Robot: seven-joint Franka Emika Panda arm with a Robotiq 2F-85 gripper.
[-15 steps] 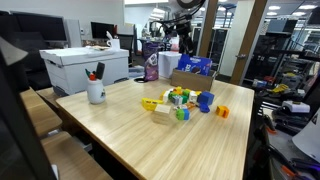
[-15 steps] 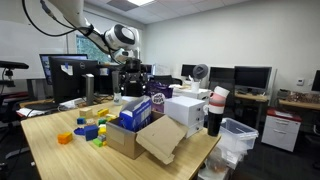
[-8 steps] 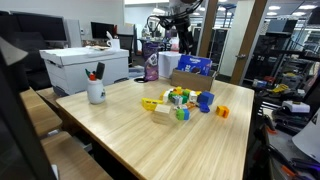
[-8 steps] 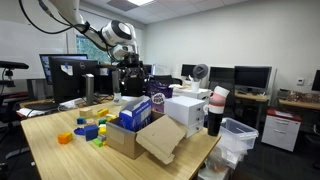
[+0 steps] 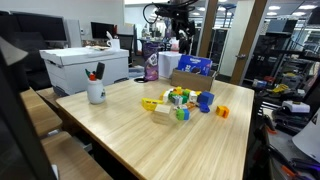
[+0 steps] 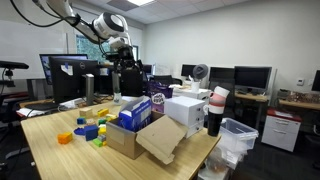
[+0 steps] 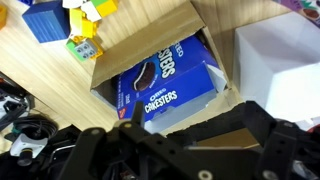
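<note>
Moved since a second ago: arm swung sideways, claw (image 6: 127, 82) slightly higher. Claw: spread open, empty, hovering above open brown cardboard box (image 7: 140, 40) on light wooden desk (image 5: 120, 135). Blue Oreo Cakesters carton (image 7: 165, 88): inside box. Step, seemingly: approach; next calls for rising further.

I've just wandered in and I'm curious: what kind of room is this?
Probably an office or research lab: computer monitors line the desks, and a wooden table carries toy blocks and a cardboard box holding a Cakesters box.
</note>
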